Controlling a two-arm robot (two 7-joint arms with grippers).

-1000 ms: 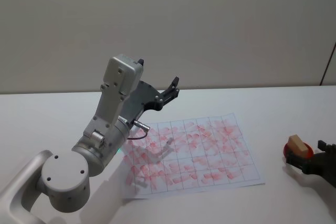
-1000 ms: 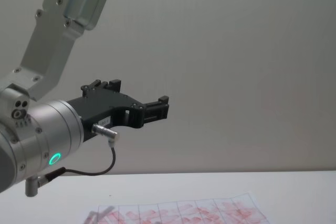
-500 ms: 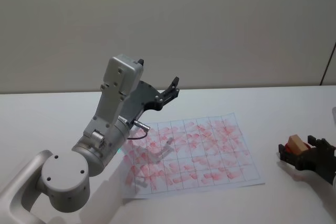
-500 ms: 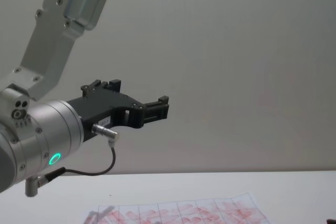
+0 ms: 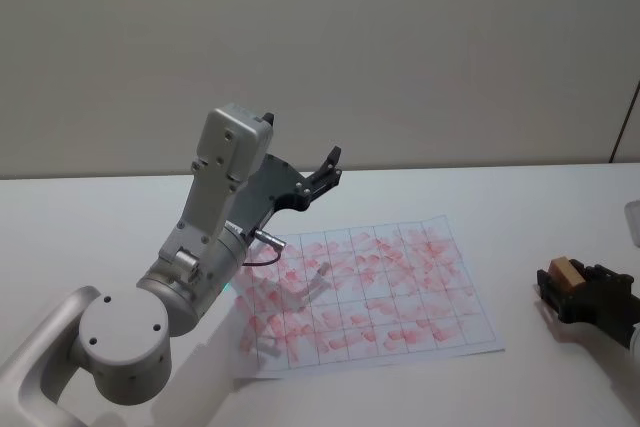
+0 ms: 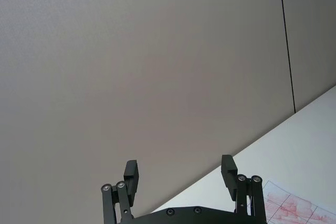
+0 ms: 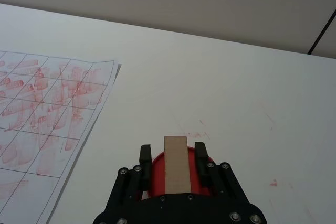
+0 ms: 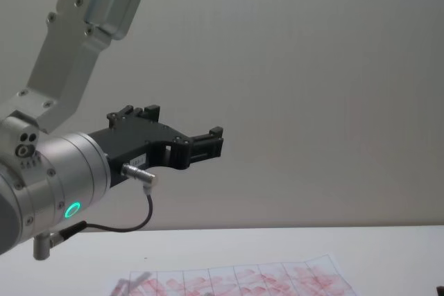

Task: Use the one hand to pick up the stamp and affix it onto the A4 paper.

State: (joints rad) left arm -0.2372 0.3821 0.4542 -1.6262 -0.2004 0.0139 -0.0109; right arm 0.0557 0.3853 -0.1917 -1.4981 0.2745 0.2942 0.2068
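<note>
Right gripper (image 7: 173,149) had slid forward around the stamp (image 7: 175,171), a pale, wood-grained rectangular block on a round red pad (image 7: 157,170), right of the A4 paper (image 5: 380,287), a gridded white sheet smudged red. Its notched black jaws flanked the block with slim gaps, not clamped. Left gripper (image 6: 180,169) was parked raised, jaws spread.

A white table (image 5: 540,207) runs back to the wall. The paper (image 5: 375,287) lies flat on it near the middle, slightly askew, its grid smeared with red marks. Well off to the paper's right a round red pad (image 7: 158,171) sits on the tabletop, with a few faint red smudges (image 7: 273,183) on the bare surface near it.
</note>
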